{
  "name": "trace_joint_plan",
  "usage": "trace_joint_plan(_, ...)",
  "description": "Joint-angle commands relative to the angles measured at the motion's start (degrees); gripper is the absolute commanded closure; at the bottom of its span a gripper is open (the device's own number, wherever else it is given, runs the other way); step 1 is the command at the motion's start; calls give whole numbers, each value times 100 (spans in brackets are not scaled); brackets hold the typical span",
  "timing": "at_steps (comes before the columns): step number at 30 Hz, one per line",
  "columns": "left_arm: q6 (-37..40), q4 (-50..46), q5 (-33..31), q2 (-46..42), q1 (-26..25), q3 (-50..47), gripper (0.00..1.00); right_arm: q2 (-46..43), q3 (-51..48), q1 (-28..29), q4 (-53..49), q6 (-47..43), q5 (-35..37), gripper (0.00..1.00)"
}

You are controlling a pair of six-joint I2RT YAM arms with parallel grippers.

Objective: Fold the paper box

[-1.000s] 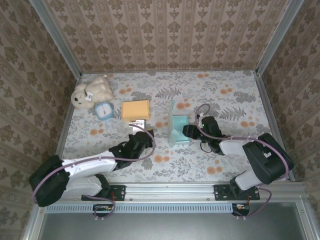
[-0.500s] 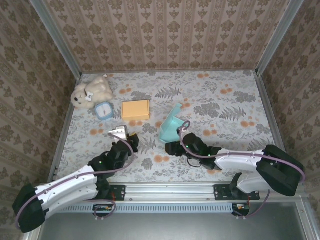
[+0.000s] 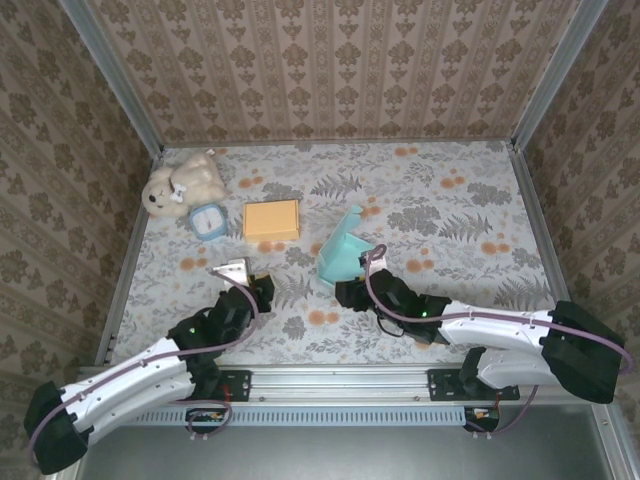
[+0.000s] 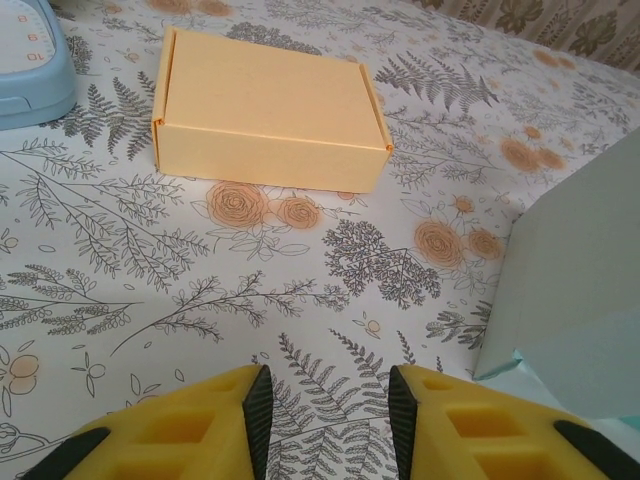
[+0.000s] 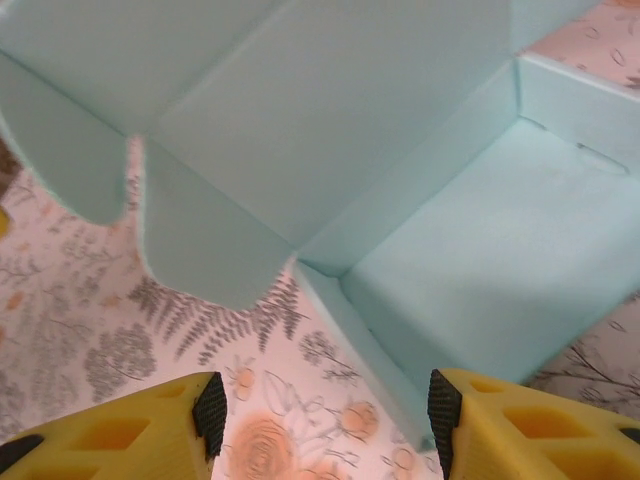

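Mid-fold: paper box (image 3: 343,252) open, lid raised, right of the orange box (image 3: 271,219).
Right pincer (image 5: 320,425) parted wide, left pincer (image 4: 325,410) narrower, both empty; next, probably tuck side flaps, close lid.

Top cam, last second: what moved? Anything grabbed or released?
Both arms moved left. The left gripper retreated left, away from the teal paper box; the right gripper swung from its right side to its near edge. Both open, holding nothing. The box turned at an angle on the table. Unmoved: orange box, plush toy, small blue device.
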Motion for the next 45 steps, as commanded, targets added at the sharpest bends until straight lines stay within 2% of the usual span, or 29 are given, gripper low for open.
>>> trace_joint_plan(1,19,-355,78,-194,34,-71,61,19,-165,33,-299,63,317,41)
trace_joint_plan(12,97,-673,226,-710,60,-129,61,362,-284,30,26,254,544,41)
trace_joint_plan(19,96,-817,337,-894,69,-174,60,1001,-141,38,529,480,346,40)
trace_joint_plan(27,132,-1126,316,-1352,82,-249,59,2148,710,300,874,453,252,41)
trace_joint_plan(34,75,-1277,341,-1693,99,-471,59,2971,1745,505,901,80,188,41)
trace_joint_plan(39,36,-1329,379,-1832,112,-559,59,2856,1931,657,501,-110,542,41)
trace_joint_plan(45,0,-1106,541,-1816,112,-698,59,1799,1236,666,6,-263,1156,41)
